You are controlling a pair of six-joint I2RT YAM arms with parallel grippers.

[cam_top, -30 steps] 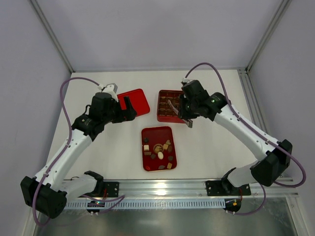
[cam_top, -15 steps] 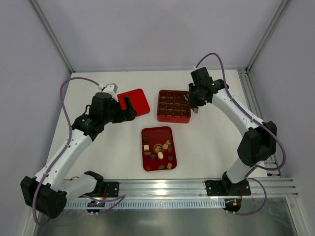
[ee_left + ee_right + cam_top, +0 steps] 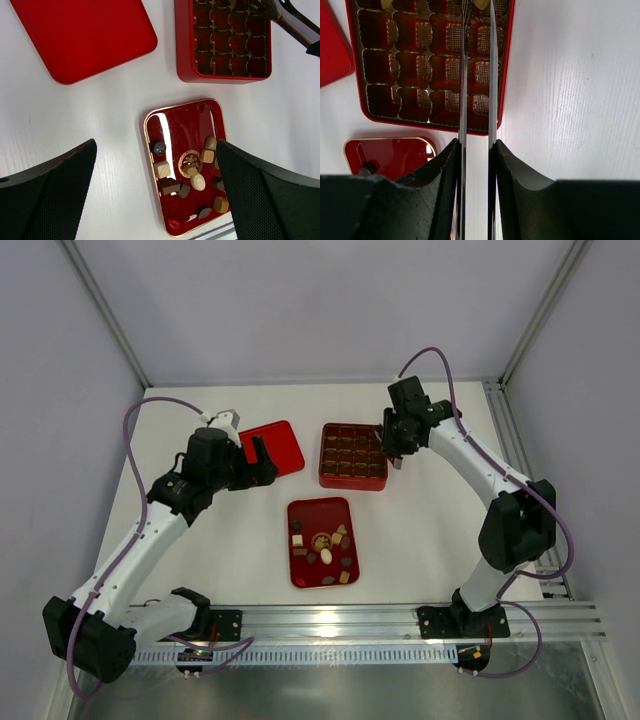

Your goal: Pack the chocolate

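Several small chocolate pieces [image 3: 325, 550], dark brown, tan and cream, lie loose in the flat red gold-rimmed tray [image 3: 296, 510]; they also show in the left wrist view [image 3: 192, 170]. The square red box [image 3: 326, 478] with brown grid compartments stands behind the tray. My right gripper [image 3: 392, 445] is at the box's back right corner, shut on metal tweezers [image 3: 463, 75] that reach over the compartments. A tan piece [image 3: 481, 4] shows at the tweezers' tips; I cannot tell whether it is gripped. My left gripper [image 3: 262, 462] hangs open and empty, left of the box.
A flat red lid [image 3: 272, 447] lies at the back left, under my left arm. White tabletop lies around the tray and to the right of the box. Metal frame rails run along the near edge and the right side.
My right arm swung from over the box's middle to its back right corner, then hardly moved. The left arm, the tray and the box have not moved.
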